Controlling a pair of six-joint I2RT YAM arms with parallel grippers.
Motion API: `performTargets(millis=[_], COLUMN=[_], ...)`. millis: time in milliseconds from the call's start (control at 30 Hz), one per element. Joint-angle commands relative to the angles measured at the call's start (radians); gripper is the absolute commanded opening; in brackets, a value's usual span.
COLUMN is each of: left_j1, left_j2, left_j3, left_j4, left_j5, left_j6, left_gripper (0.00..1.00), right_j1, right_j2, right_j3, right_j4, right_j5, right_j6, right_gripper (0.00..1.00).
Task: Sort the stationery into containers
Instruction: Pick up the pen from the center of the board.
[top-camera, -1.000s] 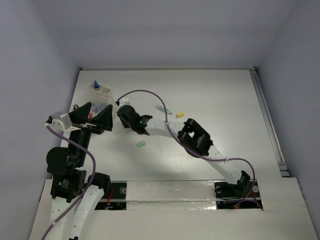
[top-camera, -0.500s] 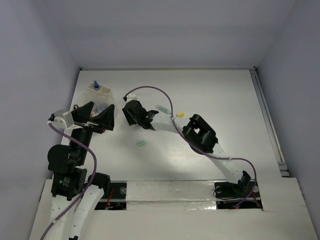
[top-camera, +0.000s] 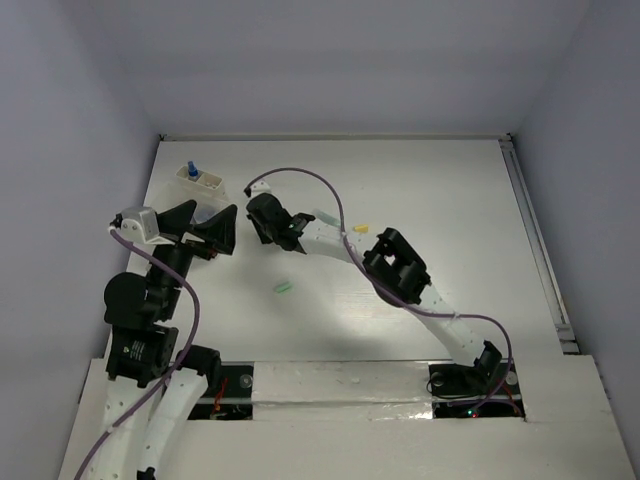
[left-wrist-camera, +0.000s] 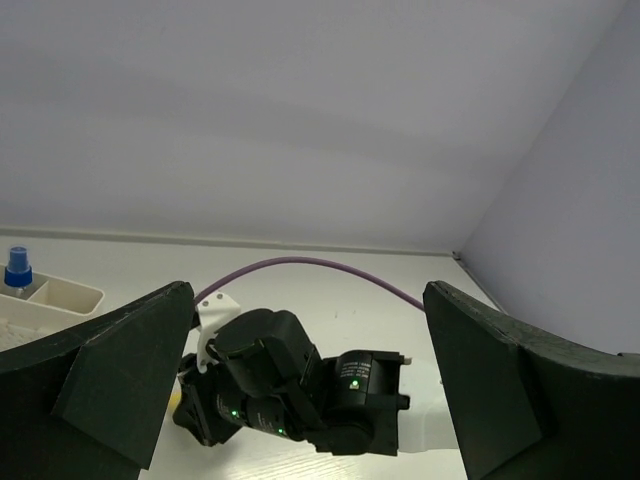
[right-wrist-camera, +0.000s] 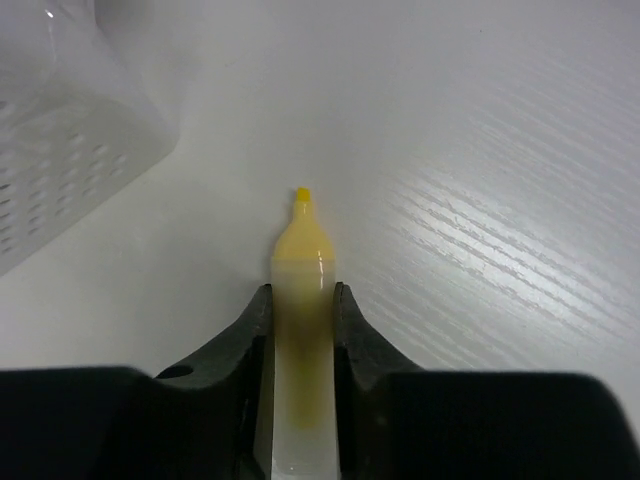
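Observation:
In the right wrist view my right gripper (right-wrist-camera: 302, 296) is shut on a yellow marker (right-wrist-camera: 302, 255), whose tip points at the table just beside a translucent container (right-wrist-camera: 60, 150). From above, the right gripper (top-camera: 262, 222) hovers right of my left gripper (top-camera: 207, 232), which is open with nothing in it. The left wrist view shows its wide-apart fingers (left-wrist-camera: 110, 390) framing the right arm's wrist (left-wrist-camera: 300, 390). A divided container (top-camera: 200, 180) at the far left holds a blue-capped bottle (top-camera: 192, 168). A green eraser (top-camera: 284, 288), a pale green marker (top-camera: 325, 216) and a yellow eraser (top-camera: 360, 229) lie loose.
The left wall runs close to the container (left-wrist-camera: 55, 295) and the left arm. A purple cable (top-camera: 300, 178) loops over the right arm. A rail (top-camera: 535, 240) lines the table's right edge.
The right gripper moved slightly and closed on the yellow marker. The left wrist shifted slightly right, still open.

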Motion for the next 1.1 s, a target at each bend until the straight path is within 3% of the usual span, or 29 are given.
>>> performTargets(millis=[0, 167, 333, 500, 600, 633, 733, 1067], left_j1=[0.005, 0.005, 0.014, 0.014, 0.014, 0.014, 0.014, 0.014], left_j2=[0.039, 0.117, 0.199, 0.291, 0.317, 0.325, 0.357, 0.428], left_j3=[0.006, 0.018, 0.018, 0.020, 0.011, 0.003, -0.001, -0.018], left_j4=[0.024, -0.010, -0.009, 0.001, 0.027, 0.050, 0.073, 0.165], left_j5=[0.007, 0.024, 0.098, 0.202, 0.259, 0.279, 0.328, 0.457], left_j6=[-0.005, -0.010, -0.018, -0.039, -0.045, -0.050, -0.064, -0.111], left_gripper=[0.99, 0.99, 0.99, 0.99, 0.92, 0.81, 0.70, 0.67], right_j1=[-0.026, -0.089, -0.120, -0.129, -0.129, -0.129, -0.129, -0.081], right_j2=[-0.009, -0.191, -0.449, -0.633, -0.716, -0.752, -0.804, -0.853], right_j3=[0.004, -0.143, -0.442, -0.591, -0.643, -0.657, -0.700, -0.763], right_j4=[-0.002, 0.222, 0.461, 0.574, 0.614, 0.636, 0.684, 0.770], right_j5=[-0.010, -0.032, -0.030, -0.051, -0.061, -0.070, -0.099, -0.169], right_j6=[0.029, 0.081, 0.109, 0.150, 0.155, 0.157, 0.172, 0.207], right_gripper=[0.11, 0.03, 0.01, 0.01, 0.01, 0.01, 0.02, 0.02])
